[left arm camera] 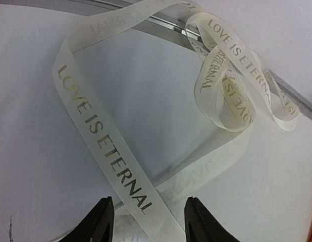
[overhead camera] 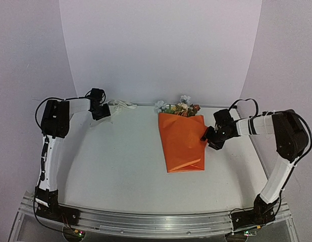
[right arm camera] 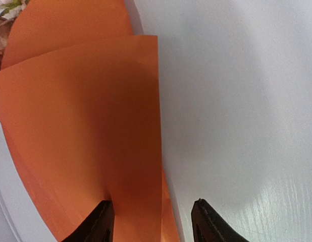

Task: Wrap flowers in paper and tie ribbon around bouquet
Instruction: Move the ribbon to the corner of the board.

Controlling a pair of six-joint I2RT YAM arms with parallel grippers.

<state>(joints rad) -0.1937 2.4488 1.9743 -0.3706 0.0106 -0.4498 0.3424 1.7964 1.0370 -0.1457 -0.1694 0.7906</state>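
Observation:
The orange paper (overhead camera: 181, 141) lies folded over the flowers (overhead camera: 178, 107), whose pale blue, cream and red heads stick out at its far end. Its loose flaps (right arm camera: 80, 126) fill the left of the right wrist view, with a few blooms (right arm camera: 4, 7) at the top left corner. My right gripper (overhead camera: 207, 137) is at the paper's right edge, open (right arm camera: 152, 222), with that edge lying between its fingers. The cream ribbon (overhead camera: 120, 105) is piled at the back left. One printed strip of the ribbon (left arm camera: 90, 131) runs between the fingers of my open left gripper (left arm camera: 148, 219), which sits beside the pile (overhead camera: 105, 113).
A metal rail (left arm camera: 166, 22) runs along the table's far edge under the ribbon loops. White walls curve round the back and sides. Both arm bases are bolted to the near rail (overhead camera: 146, 222).

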